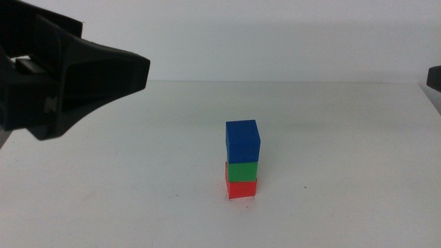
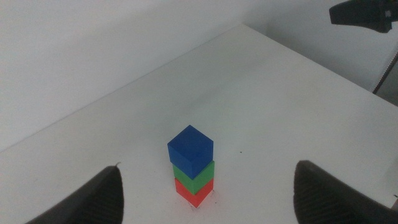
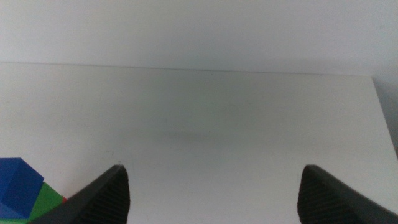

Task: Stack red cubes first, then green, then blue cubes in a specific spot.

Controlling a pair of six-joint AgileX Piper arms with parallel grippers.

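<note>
A three-cube stack stands on the white table: red cube (image 1: 241,188) at the bottom, green cube (image 1: 242,170) on it, blue cube (image 1: 242,140) on top, turned slightly. The stack covers the specific spot, and one tiny dark speck (image 1: 305,187) shows to its right. My left gripper (image 1: 134,72) hangs open and empty, high up and to the left of the stack. The left wrist view shows the blue cube (image 2: 190,148), green cube (image 2: 194,173) and red cube (image 2: 194,190) beyond its spread jaws. My right gripper (image 3: 212,169) is open and empty, with the blue cube (image 3: 18,186) and green cube (image 3: 46,200) off to one side.
The right arm (image 1: 434,77) barely shows at the picture's right edge, and again as a dark shape (image 2: 364,12) in the left wrist view. The table's far edge (image 1: 289,81) meets a plain white wall.
</note>
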